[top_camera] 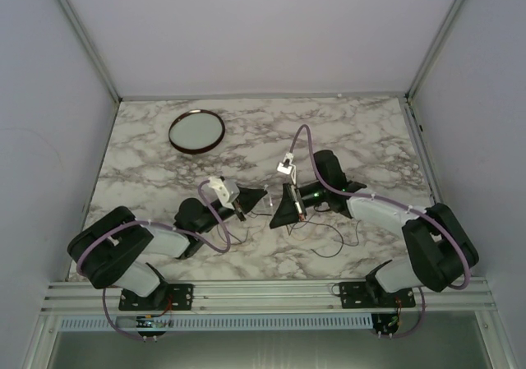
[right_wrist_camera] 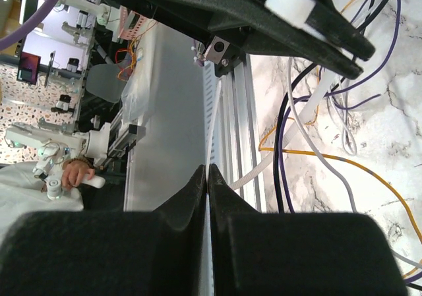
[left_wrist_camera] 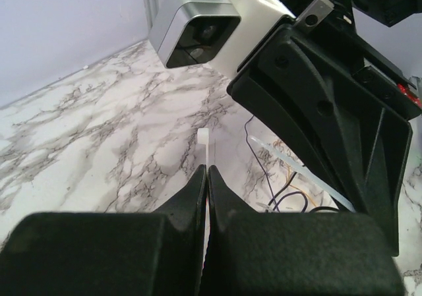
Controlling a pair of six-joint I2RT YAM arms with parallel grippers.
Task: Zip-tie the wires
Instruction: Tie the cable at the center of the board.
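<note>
**Two grippers holding a zip tie over a tangle of wires**

Two robot arms are meeting at the middle of a marble table (top_camera: pixel 148 163). A round dark-rimmed dish (top_camera: pixel 197 131) is sitting well apart, near the back.

The left gripper (left_wrist_camera: pixel 206 177) is pinching the white zip tie (left_wrist_camera: pixel 205 138) just below its square head, with the jaws pressed together and the head poking up above the fingertips. The right gripper (right_wrist_camera: pixel 208 174) is facing it close by. Its jaws are also pressed together, and they appear to be nipping the thin far end of the same strip.

Between the two grippers, the strip is held above the tabletop. Below it are the wires (right_wrist_camera: pixel 282 144), thin black, purple, orange and white strands lying in loose loops just beside and beneath the grippers.

The robot seems to be partway through bringing the ends of the tie together above the wires. Whether the tail has entered the head cannot be told.

The next move likely calls for lining the tail up with the head's slot, then pulling steadily without letting strands slip out of the loop.
</note>
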